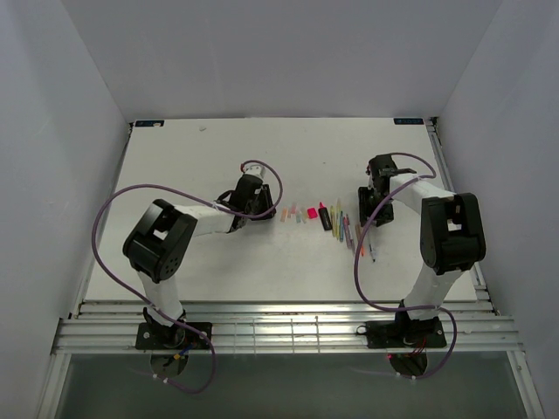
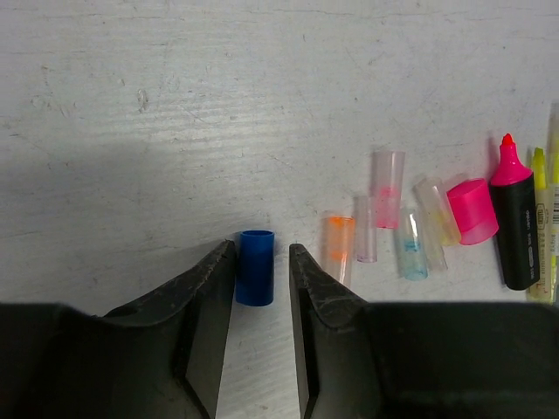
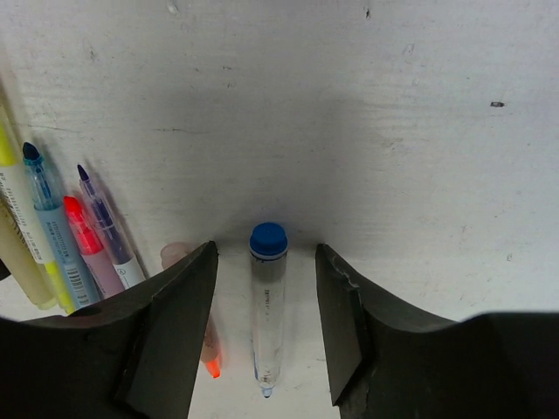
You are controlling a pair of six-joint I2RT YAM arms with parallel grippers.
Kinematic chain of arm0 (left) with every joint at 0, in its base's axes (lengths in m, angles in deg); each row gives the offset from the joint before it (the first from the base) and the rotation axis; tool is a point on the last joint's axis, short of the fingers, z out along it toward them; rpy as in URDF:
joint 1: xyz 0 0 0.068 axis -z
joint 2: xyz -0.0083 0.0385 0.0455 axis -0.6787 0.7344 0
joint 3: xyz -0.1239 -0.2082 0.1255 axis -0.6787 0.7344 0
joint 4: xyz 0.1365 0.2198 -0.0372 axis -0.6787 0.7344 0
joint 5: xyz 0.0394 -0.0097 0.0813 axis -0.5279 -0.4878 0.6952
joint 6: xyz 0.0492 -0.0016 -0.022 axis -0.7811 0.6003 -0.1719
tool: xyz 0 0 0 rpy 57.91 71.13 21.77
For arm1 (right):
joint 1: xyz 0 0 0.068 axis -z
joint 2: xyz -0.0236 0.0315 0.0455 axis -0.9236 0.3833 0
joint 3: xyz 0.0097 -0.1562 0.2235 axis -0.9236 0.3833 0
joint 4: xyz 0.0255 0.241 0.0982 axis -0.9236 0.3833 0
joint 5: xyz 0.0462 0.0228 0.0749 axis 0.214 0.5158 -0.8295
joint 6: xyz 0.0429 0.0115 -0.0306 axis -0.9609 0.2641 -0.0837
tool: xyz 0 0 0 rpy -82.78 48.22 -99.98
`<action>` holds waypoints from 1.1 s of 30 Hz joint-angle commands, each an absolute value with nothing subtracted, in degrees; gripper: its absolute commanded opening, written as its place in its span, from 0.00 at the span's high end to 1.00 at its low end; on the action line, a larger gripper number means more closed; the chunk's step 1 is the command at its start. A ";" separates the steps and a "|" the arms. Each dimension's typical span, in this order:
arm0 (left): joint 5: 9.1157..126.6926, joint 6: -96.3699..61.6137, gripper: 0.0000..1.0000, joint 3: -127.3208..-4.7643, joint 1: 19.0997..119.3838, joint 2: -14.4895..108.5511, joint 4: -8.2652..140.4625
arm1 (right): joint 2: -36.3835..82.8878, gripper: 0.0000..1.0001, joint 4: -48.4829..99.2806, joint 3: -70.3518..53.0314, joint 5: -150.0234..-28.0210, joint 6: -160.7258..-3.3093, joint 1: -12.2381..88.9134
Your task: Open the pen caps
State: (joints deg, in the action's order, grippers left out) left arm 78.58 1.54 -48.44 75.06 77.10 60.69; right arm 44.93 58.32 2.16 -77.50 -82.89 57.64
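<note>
Blue cap (image 2: 255,266): it lies on the table (image 2: 262,105), off its pen, between the fingers of my left gripper (image 2: 262,251).
Cap axis: it runs along my fingers, so they face its long sides.
Left jaws: apart. One finger seems to touch the cap's side and the other shows a thin gap, so nothing is clamped.
Loose caps (image 2: 387,188): a small row just beside the blue cap, on the side toward my right arm.
Clear pen (image 3: 266,314): it lies between the fingers of my right gripper (image 3: 265,250), axis along the fingers, blue end (image 3: 268,237) away from the wrist, bare tip toward it.
Right jaws: wide apart, with table showing on both sides of the pen.
Other pens (image 3: 105,218): near the clear pen, tips bare.
Nearer arm: left for the caps, right for the pens.
Pose: both arms reach forward and low, the wrists bent down to the table.
Judgement: I think few caps remain to be opened. A straight lift would free both grippers.
</note>
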 commanded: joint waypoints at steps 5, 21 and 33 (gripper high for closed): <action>80.12 2.07 0.56 -46.78 74.38 74.19 62.05 | 43.95 0.42 55.65 3.78 -77.16 -82.85 57.88; 79.86 3.12 0.52 -46.34 74.30 69.72 63.10 | 33.67 0.22 56.71 5.10 -75.14 -84.08 57.18; 77.84 4.09 0.34 -42.84 74.38 58.38 64.16 | 25.41 0.10 56.62 13.44 -70.93 -88.03 51.56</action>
